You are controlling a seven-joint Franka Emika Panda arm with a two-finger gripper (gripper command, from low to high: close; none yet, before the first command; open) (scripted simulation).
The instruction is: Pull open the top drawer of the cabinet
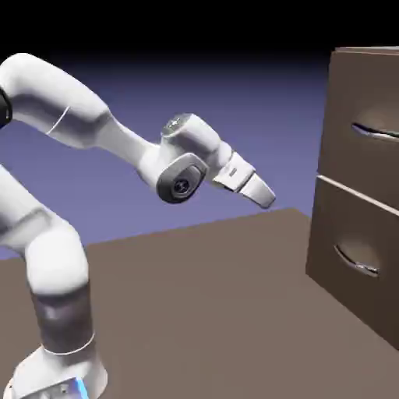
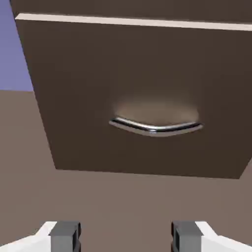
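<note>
Gripper [image 1: 267,198] w/ fingers [image 2: 65,234] wide apart, empty, well short of cabinet [image 1: 351,210], top drawer [image 1: 365,128] flush.

The arm's fingers [image 1: 266,194] hang well apart from the cabinet [image 1: 358,187].

Bare brown tabletop [image 1: 210,288] lay open between the white two-finger gripper [image 1: 265,195] and the tall dark-brown cabinet [image 1: 351,101] at right. Nothing stood between. Its flat drawer fronts sat closed.

white arm [image 1: 93,128], grey-tipped tool [image 2: 126,236]
</note>
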